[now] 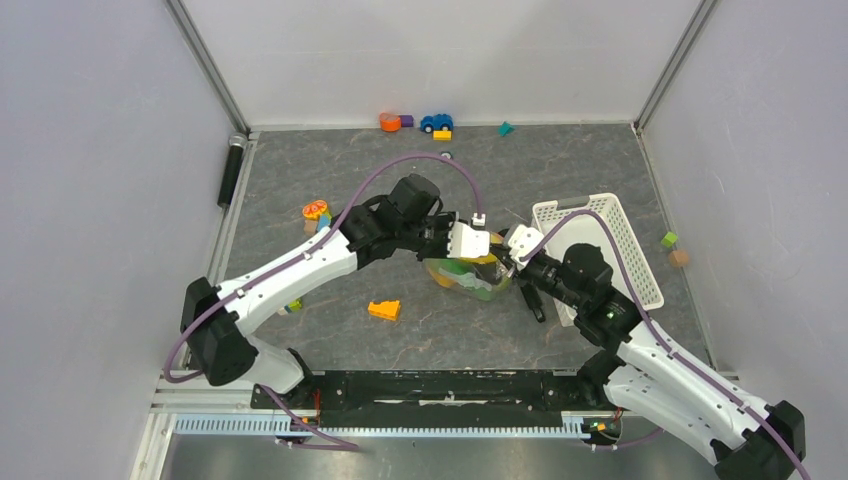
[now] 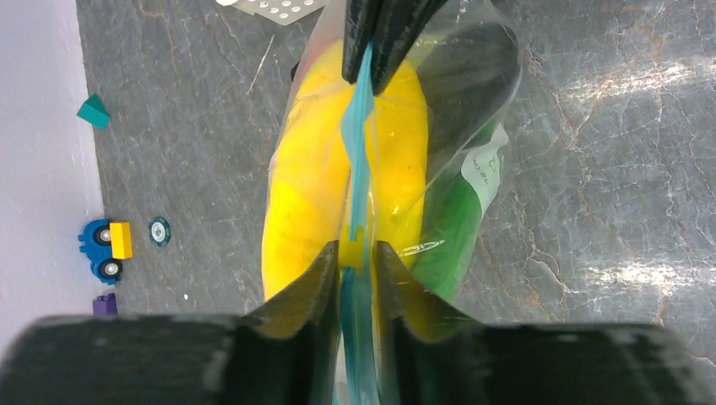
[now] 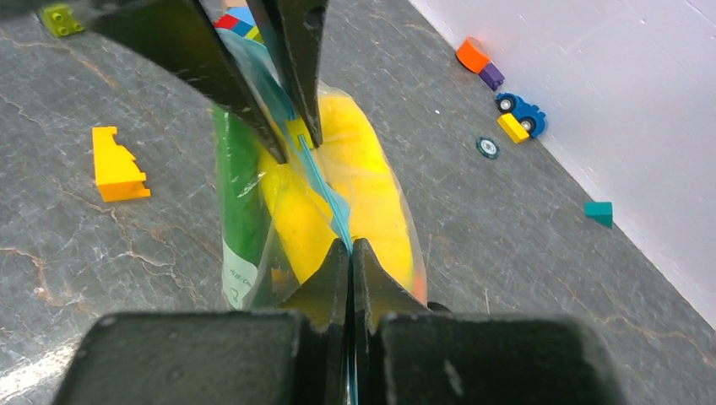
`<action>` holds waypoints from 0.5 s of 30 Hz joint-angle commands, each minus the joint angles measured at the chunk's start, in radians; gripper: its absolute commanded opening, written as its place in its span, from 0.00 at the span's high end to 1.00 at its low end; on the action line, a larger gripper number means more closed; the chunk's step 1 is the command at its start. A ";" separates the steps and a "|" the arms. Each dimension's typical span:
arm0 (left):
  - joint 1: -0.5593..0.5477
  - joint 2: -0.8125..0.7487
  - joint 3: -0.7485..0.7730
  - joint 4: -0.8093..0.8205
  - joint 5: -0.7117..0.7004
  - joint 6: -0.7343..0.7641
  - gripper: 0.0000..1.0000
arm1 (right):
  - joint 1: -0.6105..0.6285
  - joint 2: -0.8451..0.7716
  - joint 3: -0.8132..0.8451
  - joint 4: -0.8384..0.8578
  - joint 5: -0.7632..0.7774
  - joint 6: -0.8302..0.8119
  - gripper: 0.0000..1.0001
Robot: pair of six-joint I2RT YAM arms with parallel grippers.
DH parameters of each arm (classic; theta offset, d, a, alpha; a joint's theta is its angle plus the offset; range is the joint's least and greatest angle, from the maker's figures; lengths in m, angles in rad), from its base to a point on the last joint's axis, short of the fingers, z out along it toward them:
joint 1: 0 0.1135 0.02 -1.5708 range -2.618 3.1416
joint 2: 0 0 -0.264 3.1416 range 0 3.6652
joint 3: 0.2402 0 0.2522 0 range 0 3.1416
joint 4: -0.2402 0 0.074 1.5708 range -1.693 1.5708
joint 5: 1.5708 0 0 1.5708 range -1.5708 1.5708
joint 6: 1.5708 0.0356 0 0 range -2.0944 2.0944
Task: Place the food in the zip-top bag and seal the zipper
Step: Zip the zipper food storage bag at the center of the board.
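Right gripper (image 3: 350, 245) clamped tight on zipper (image 2: 359, 143) end. Left gripper (image 2: 356, 255) pinching same strip. Zip-top bag (image 1: 470, 280) held between, mid-table, food (image 2: 304, 186) inside. Risk: strip twisted, so sliding pinch may skip, leaving gap.

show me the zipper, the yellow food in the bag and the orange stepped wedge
zipper (image 2: 358, 143), left wrist view, middle of the teal strip
yellow food (image 2: 300, 194), left wrist view, left side of its body
orange stepped wedge (image 3: 116, 164), right wrist view, centre of its body
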 commanded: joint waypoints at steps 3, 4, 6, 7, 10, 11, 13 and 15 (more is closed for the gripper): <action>0.020 -0.066 -0.107 -0.068 -0.215 0.077 0.61 | -0.006 -0.062 0.058 0.079 0.119 -0.008 1.00; 0.021 -0.078 -0.122 -0.051 -0.245 0.083 0.63 | -0.006 -0.066 0.057 0.077 0.122 -0.010 1.00; 0.025 -0.098 -0.151 -0.027 -0.281 0.091 0.72 | -0.006 -0.073 0.056 0.076 0.132 -0.013 1.00; 0.027 -0.106 -0.158 -0.021 -0.286 0.094 0.75 | -0.006 -0.074 0.056 0.075 0.136 -0.014 1.00; 0.031 -0.130 -0.176 -0.018 -0.328 0.110 0.77 | -0.006 -0.077 0.059 0.068 0.146 -0.019 1.00; 0.033 -0.137 -0.180 -0.017 -0.336 0.115 0.77 | -0.006 -0.078 0.060 0.067 0.149 -0.020 1.00; 0.037 -0.146 -0.191 -0.018 -0.353 0.125 0.77 | -0.006 -0.080 0.060 0.065 0.159 -0.024 1.00; 0.043 -0.157 -0.205 -0.009 -0.375 0.139 0.79 | -0.006 -0.083 0.060 0.063 0.162 -0.025 1.00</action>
